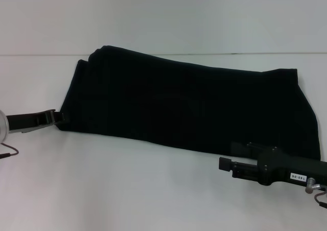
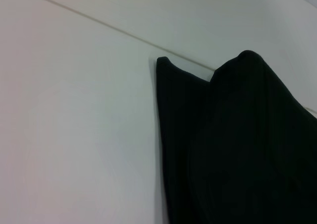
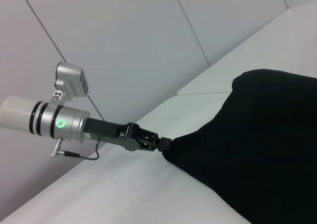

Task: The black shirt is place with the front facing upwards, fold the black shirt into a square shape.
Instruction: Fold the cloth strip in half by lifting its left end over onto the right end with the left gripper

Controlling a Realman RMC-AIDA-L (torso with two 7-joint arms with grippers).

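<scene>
Two grippers are working at a folded black shirt (image 1: 184,103) lying across the middle of the white table (image 1: 127,190).

The left gripper (image 1: 60,117) is closing on the shirt's left edge; the right gripper (image 1: 225,165), lower right, is hovering with its finger spread unclear.

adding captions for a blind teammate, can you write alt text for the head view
A black shirt, folded into a long band, lies across a white table. The left gripper is closing on the shirt's left end, and the right gripper sits at the near edge by its right end.
</scene>
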